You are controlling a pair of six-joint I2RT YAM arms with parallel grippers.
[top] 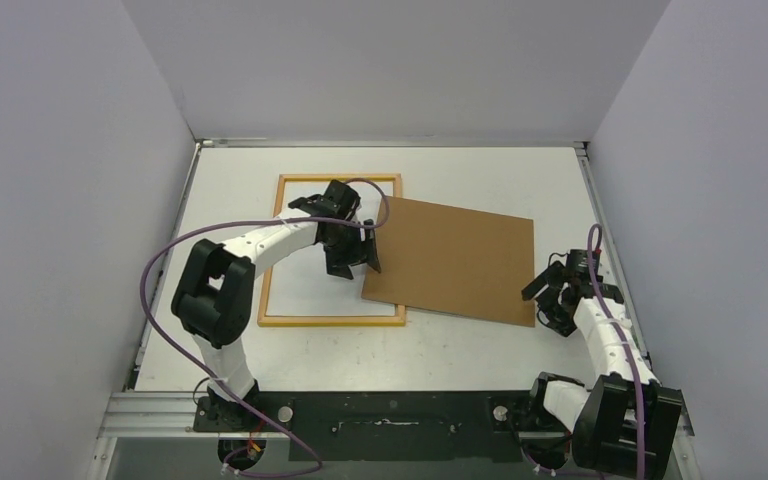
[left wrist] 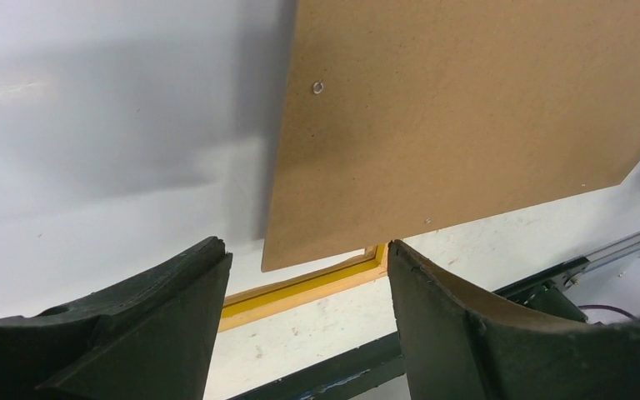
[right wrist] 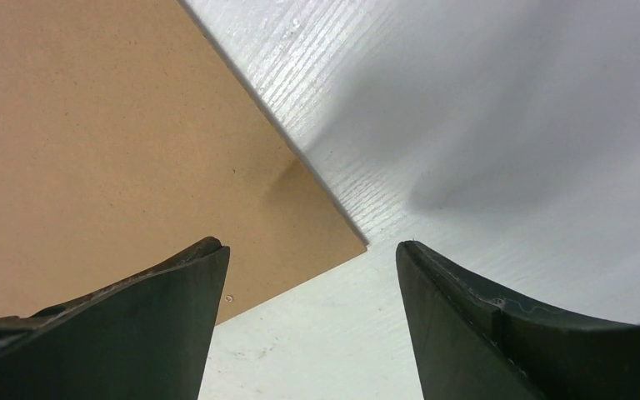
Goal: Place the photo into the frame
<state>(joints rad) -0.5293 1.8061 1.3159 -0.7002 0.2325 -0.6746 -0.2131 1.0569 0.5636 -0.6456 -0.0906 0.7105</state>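
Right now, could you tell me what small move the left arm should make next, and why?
Probably lower the open left jaws onto the backing board's near-left corner: it overlaps the frame's right rail, and the jaws hover right by it.

the desk [top: 480, 350] has a white top, and in the right wrist view a fine wood grain shows on it. three plain panels of pale grey stand around it: the left wall [top: 60, 200], the far wall [top: 390, 60] and the right wall [top: 720, 200]. a thin metal strip [top: 390, 143] runs where the far wall meets the desk. along the near edge lies a silver metal rail [top: 150, 412], and to the right of it a black plate [top: 400, 428]. the light is soft and even, and the shadows on the desk are weak and blurred.
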